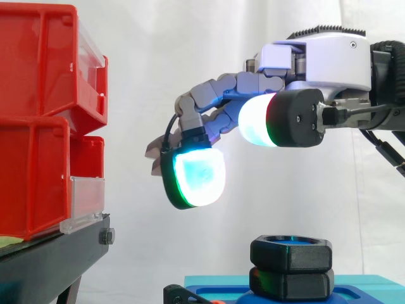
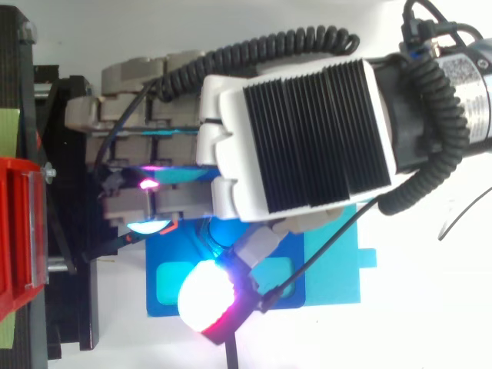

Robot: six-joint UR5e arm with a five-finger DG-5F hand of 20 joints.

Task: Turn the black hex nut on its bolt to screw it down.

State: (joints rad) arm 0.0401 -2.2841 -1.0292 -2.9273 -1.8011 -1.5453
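1 hand (image 1: pixel 316 60) hovering above black hex nut (image 1: pixel 291 252), loosely open, holding nothing

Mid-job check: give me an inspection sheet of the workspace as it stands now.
Surface: blue fixture plate on a white tabletop.
Job's things: black hex nut stacked on a second black hex piece, upright on the plate.
Clutter: small black part at the plate's left edge in the side view.
Grippers: robot hand hovers above the nut, apart from it, fingers relaxed, holding nothing.
Cables: coiled black cable over the arm, thin black ones to the fingertips.
Surroundings: red bins on a black stand at the left; white curtain behind.
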